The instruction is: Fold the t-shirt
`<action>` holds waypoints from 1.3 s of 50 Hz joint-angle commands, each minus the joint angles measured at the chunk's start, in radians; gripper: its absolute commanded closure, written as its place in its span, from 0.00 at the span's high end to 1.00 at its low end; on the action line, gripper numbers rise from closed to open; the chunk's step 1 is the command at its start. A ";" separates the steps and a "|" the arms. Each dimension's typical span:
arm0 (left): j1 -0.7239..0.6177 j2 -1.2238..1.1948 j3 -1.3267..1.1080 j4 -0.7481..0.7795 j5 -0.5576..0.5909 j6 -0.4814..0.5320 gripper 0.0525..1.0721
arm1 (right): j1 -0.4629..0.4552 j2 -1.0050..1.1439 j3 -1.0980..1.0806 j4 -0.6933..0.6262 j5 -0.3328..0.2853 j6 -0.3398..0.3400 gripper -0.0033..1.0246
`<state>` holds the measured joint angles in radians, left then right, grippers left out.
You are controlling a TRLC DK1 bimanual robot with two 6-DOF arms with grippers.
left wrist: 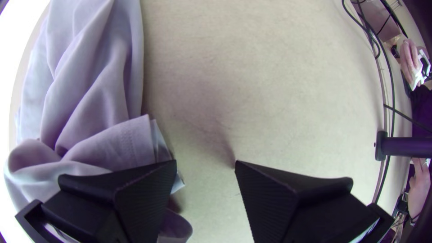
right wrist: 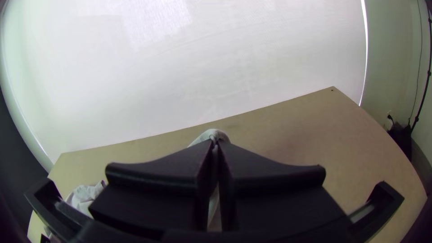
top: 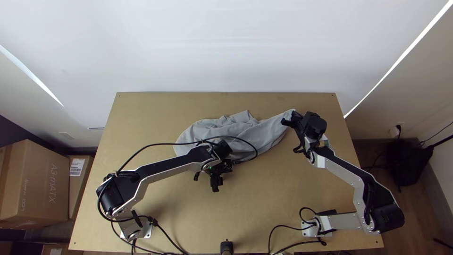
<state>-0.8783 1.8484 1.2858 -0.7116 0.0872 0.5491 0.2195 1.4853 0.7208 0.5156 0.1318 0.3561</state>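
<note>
- The grey t-shirt (top: 271, 132) lies bunched and rumpled on the far half of the table (top: 259, 203), running from left of the middle toward the far right corner.
- The right gripper (right wrist: 214, 144) is clenched on a gathered end of the t-shirt, which it holds raised near the far right corner.
- The left gripper (left wrist: 205, 163) is released, its fingers wide apart over the middle of the table, on the near-edge side of the cloth. A stitched edge (left wrist: 135, 137) of the shirt lies just beside one of its fingers.
- The step in hand looks like opening out and straightening the shirt; no proper fold seems begun.
- Next, the left gripper probably needs to close on a free edge or corner, so that both arms can pull the fabric taut and lay it flat.
- It should pinch one clear edge; catching several crumpled layers could keep the shirt from spreading.
</note>
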 commanded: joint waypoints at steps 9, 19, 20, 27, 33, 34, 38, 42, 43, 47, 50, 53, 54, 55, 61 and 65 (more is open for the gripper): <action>0.019 -0.021 0.035 -0.035 -0.012 0.026 0.64 | -0.002 0.000 -0.003 0.027 0.009 0.020 0.03; 0.027 -0.035 0.047 -0.038 -0.012 0.026 0.64 | 0.003 0.001 -0.003 0.029 0.009 0.018 0.03; 0.030 -0.034 0.046 -0.037 -0.012 0.026 0.64 | 0.004 0.001 -0.003 0.031 0.009 0.020 0.03; 0.056 -0.008 0.041 -0.022 -0.021 0.032 0.64 | 0.011 -0.002 -0.004 0.032 0.009 0.018 0.03; 0.065 0.015 0.033 -0.005 -0.026 0.035 0.64 | 0.012 -0.011 -0.012 0.032 0.009 0.018 0.03; 0.067 0.018 0.029 0.003 -0.027 0.035 0.64 | 0.012 -0.011 -0.014 0.032 0.009 0.018 0.03; 0.067 0.029 0.017 0.014 -0.027 0.035 0.63 | 0.012 -0.016 -0.015 0.032 0.009 0.018 0.03; 0.067 0.037 0.003 0.029 -0.026 0.032 0.52 | 0.012 -0.020 -0.017 0.032 0.009 0.018 0.03; 0.067 0.037 -0.003 0.037 -0.026 0.032 0.47 | 0.012 -0.022 -0.015 0.032 0.009 0.018 0.03; 0.067 0.037 -0.026 0.074 -0.023 0.023 0.25 | 0.012 -0.026 -0.014 0.032 0.009 0.018 0.03; 0.064 0.043 -0.042 0.093 -0.015 0.011 0.05 | 0.011 -0.028 -0.012 0.032 0.009 0.018 0.03; 0.064 0.043 -0.060 0.113 -0.015 -0.009 0.03 | 0.007 -0.030 -0.012 0.032 0.009 0.018 0.03; 0.064 0.043 -0.066 0.113 -0.015 -0.011 0.03 | 0.007 -0.031 -0.012 0.032 0.009 0.018 0.03; 0.064 0.043 -0.074 0.116 -0.015 -0.012 0.03 | 0.007 -0.031 -0.012 0.032 0.009 0.018 0.03; 0.071 0.017 -0.088 0.118 -0.017 -0.032 0.03 | 0.006 -0.043 -0.015 0.032 0.009 0.020 0.03; 0.091 -0.021 -0.059 0.104 -0.015 -0.064 0.03 | 0.006 -0.056 -0.015 0.032 0.009 0.020 0.03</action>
<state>-0.8040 1.8477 1.2537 -0.5770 0.0631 0.5232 0.2222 1.4719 0.7204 0.5228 0.1318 0.3561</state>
